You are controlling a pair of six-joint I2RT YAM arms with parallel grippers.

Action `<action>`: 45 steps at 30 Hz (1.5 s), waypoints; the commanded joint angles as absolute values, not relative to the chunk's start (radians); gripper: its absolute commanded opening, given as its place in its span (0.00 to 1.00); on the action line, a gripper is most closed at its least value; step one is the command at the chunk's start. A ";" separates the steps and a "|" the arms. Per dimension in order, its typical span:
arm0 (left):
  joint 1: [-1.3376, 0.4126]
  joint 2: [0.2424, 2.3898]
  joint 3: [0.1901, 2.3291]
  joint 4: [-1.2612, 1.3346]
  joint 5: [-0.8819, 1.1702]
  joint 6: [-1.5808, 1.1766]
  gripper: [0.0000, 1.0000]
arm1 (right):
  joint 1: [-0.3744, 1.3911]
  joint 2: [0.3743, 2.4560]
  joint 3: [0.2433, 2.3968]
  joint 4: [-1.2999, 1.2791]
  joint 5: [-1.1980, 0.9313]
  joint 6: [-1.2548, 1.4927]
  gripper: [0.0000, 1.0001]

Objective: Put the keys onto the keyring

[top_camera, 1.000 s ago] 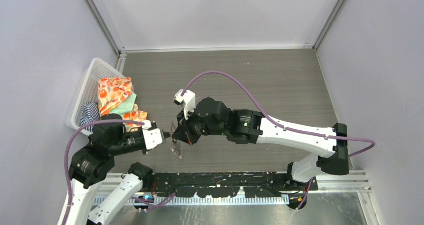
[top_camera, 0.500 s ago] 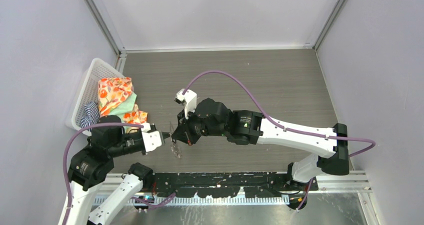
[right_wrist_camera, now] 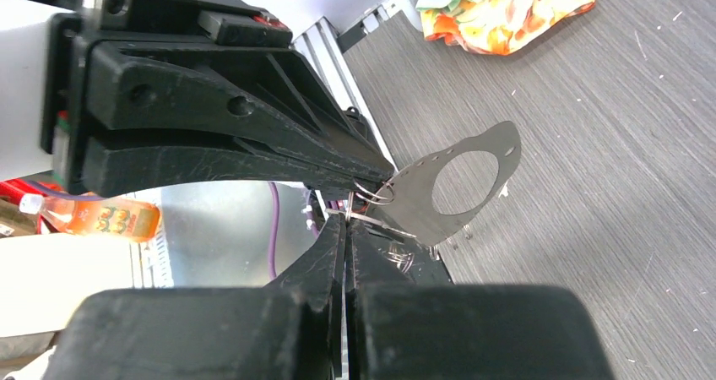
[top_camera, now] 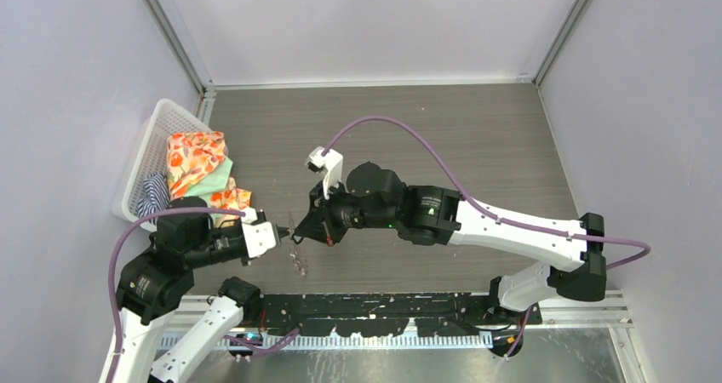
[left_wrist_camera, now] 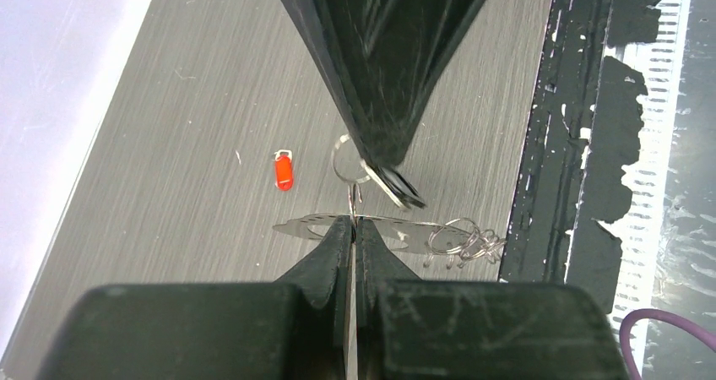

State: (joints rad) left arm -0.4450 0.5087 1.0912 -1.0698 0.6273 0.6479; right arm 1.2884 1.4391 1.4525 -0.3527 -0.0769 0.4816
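Here, close to the bench's (left_wrist_camera: 169, 101) near edge, the left end effector (left_wrist_camera: 353, 225) and the right end effector (right_wrist_camera: 344, 219) are both clamped on the keyring (left_wrist_camera: 335, 162). The red key (left_wrist_camera: 284, 171) lies on the bench, apart, toward the far edge.

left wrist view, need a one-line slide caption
The left gripper and right gripper pinch the keyring; the red key lies apart on the table.

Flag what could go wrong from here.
The red key lies loose on the table while the left end effector and right end effector are both shut on the keyring: fetching it likely means one letting go. Their tips nearly touch on thin metal; an opposing pull may bend or slip it.
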 commanded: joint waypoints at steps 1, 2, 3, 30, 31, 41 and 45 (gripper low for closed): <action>-0.446 0.512 1.093 -1.044 0.625 0.622 0.00 | 1.279 1.368 1.449 -0.339 -0.088 0.490 0.01; -0.446 0.512 1.092 -1.043 0.626 0.622 0.00 | 1.278 1.368 1.450 -0.343 -0.088 0.492 0.01; -0.446 0.512 1.092 -1.042 0.626 0.622 0.00 | 1.277 1.372 1.455 -0.347 -0.090 0.494 0.01; -0.446 0.520 1.083 -1.010 0.627 0.614 0.00 | 1.273 1.497 1.592 -0.435 -0.119 0.500 0.01; -0.446 0.519 1.083 -1.009 0.627 0.614 0.00 | 1.273 1.498 1.593 -0.437 -0.117 0.500 0.01; -0.446 0.510 1.082 -1.009 0.622 0.614 0.00 | 1.270 1.517 1.609 -0.454 -0.104 0.503 0.01; -0.446 0.509 1.081 -1.009 0.621 0.615 0.00 | 1.270 1.525 1.617 -0.474 -0.098 0.503 0.01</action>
State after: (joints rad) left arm -0.4450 0.5129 1.0801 -1.0653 0.6205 0.6285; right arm 1.2743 1.5166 1.5677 -0.4633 -0.1131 0.4995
